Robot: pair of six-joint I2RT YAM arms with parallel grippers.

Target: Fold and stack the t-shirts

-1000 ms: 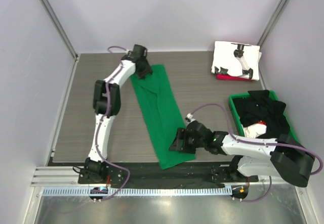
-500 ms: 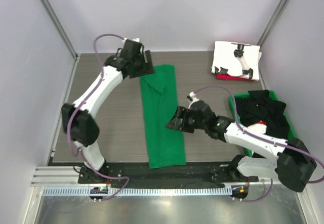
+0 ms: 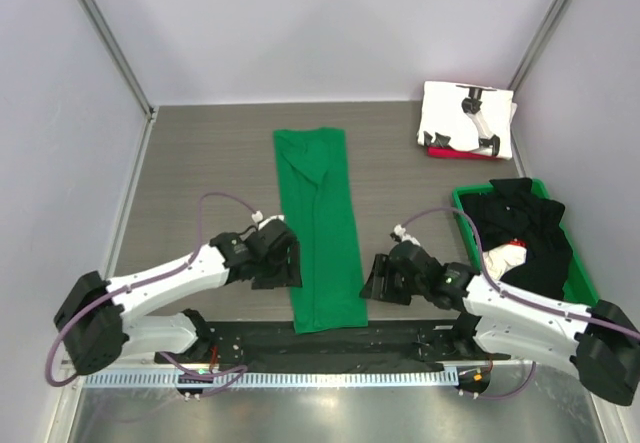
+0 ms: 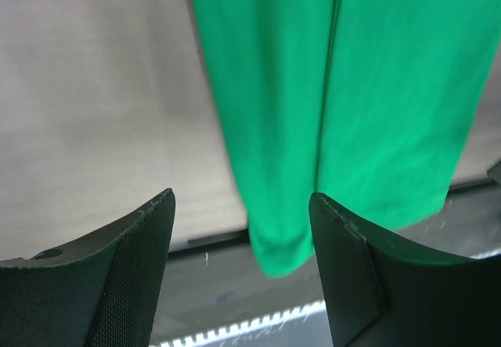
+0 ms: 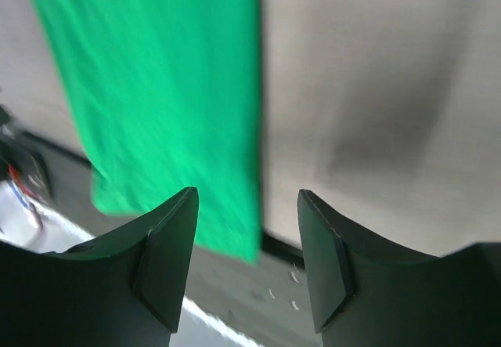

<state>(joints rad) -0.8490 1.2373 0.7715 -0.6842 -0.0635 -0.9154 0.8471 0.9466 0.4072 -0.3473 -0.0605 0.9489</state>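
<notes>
The bright green t-shirt (image 3: 318, 225) lies folded into a long narrow strip down the middle of the table, its near end over the table's front edge. My left gripper (image 3: 282, 264) is open and empty beside the strip's near left edge; the shirt shows in the left wrist view (image 4: 344, 88). My right gripper (image 3: 374, 279) is open and empty beside the near right corner; the shirt shows in the right wrist view (image 5: 164, 96). A folded white t-shirt with black print (image 3: 466, 118) lies on a red one (image 3: 462, 152) at the back right. Black t-shirts (image 3: 520, 225) fill the bin.
A rigid green plastic bin (image 3: 462, 201) stands at the right, holding black cloth and a white-and-red piece (image 3: 505, 254). A black strip and a metal rail (image 3: 330, 376) run along the table's near edge. Frame posts stand at the back corners.
Both arms have let go of the green shirt and the left has drawn back to the table's near end. The left arm swung from the far end to the near left. The shirt now lies straight.
</notes>
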